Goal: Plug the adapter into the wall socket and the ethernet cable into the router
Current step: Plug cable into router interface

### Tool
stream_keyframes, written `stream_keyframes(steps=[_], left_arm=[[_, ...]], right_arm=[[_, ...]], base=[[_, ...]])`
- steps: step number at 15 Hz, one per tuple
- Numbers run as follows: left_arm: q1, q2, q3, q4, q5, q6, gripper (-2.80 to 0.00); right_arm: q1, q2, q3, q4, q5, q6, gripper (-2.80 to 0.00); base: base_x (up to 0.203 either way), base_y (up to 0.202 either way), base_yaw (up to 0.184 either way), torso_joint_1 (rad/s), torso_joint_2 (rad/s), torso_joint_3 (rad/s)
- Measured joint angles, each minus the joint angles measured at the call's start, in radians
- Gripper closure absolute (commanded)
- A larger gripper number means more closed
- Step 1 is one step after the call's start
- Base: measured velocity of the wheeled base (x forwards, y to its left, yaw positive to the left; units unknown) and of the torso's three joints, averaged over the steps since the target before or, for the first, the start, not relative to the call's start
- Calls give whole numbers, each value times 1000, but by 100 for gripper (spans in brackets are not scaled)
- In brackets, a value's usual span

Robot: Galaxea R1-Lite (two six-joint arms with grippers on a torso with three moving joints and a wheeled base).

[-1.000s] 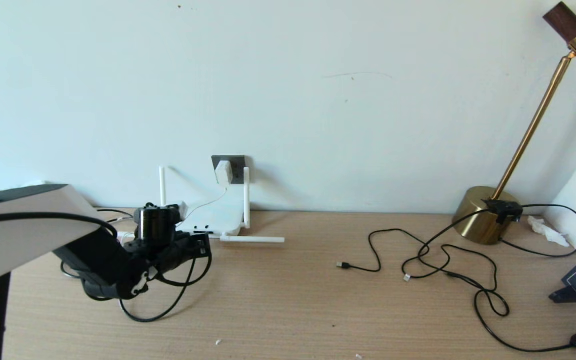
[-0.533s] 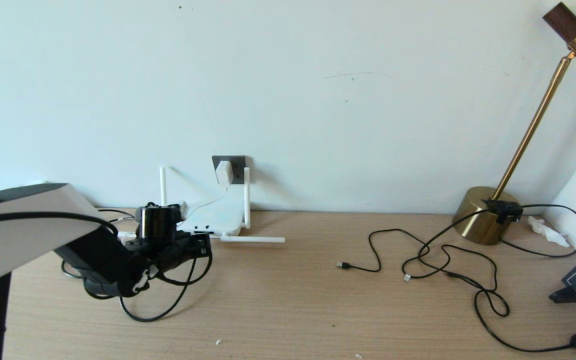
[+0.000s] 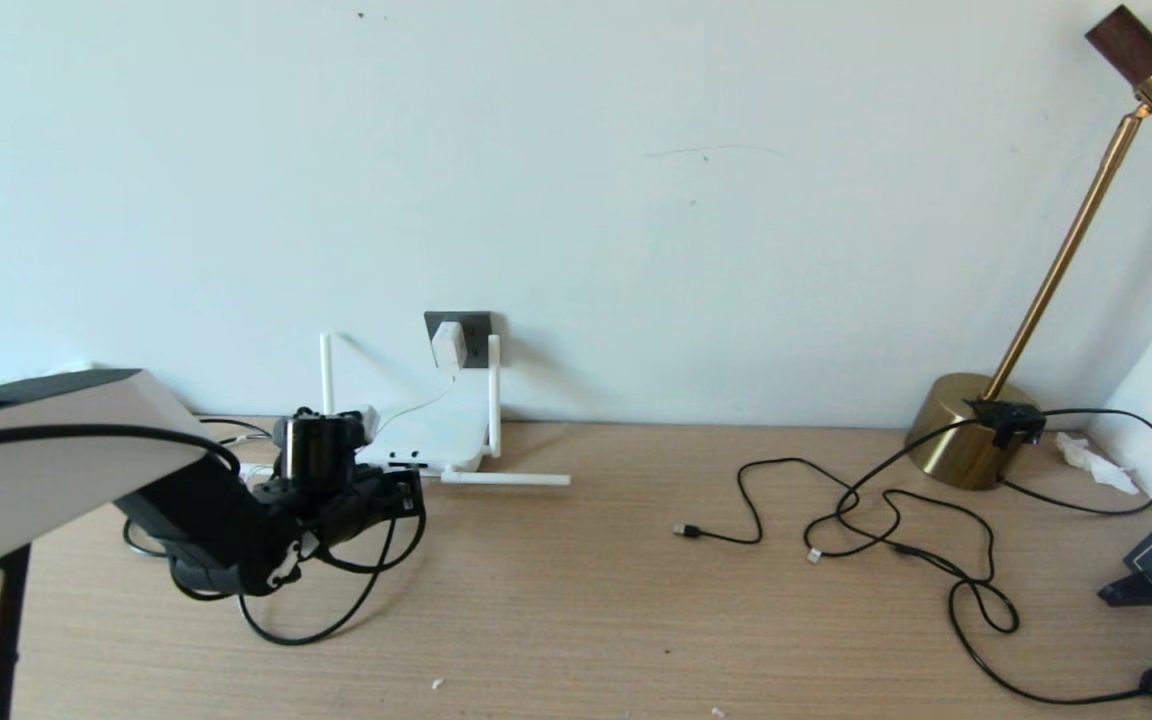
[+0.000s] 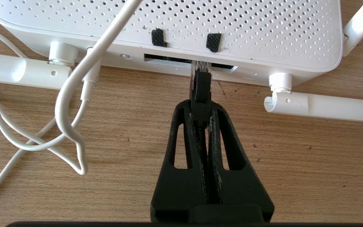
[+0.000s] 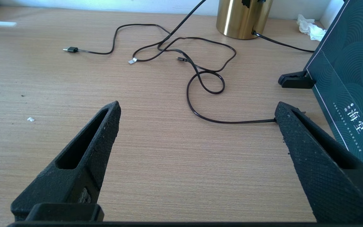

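The white adapter [image 3: 447, 345] sits on the dark grey wall socket [image 3: 474, 326], its thin white cord [image 4: 74, 85] running down to the router. The white router [image 3: 433, 438] [image 4: 181, 28] lies below the socket with its stick antennas spread. My left gripper [image 4: 201, 105] [image 3: 402, 492] is shut on the black boot of the ethernet cable [image 4: 201, 91], right at the router's front edge. The clear plug [image 4: 201, 66] reaches into a dark port there. The black cable loops back under my left arm [image 3: 336, 610]. My right gripper [image 5: 197, 121] is open over bare table, out of the head view.
Thin black USB cables [image 3: 876, 520] sprawl over the right of the table. A brass lamp [image 3: 966, 430] stands at the back right, with crumpled tissue [image 3: 1096, 462] and a dark green box [image 5: 348, 82] beside it. A fallen antenna [image 3: 506, 479] lies right of the router.
My left arm has stayed at the router with the ethernet plug held; nothing has moved.
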Motion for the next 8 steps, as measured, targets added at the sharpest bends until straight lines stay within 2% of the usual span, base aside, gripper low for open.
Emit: stream_keyframes(steps=[8], left_arm=[[0,12,-2,0,0,0,0]], right_arm=[[0,0,0,0,0,0,-280]], base=[[0,0,0,0,0,0]])
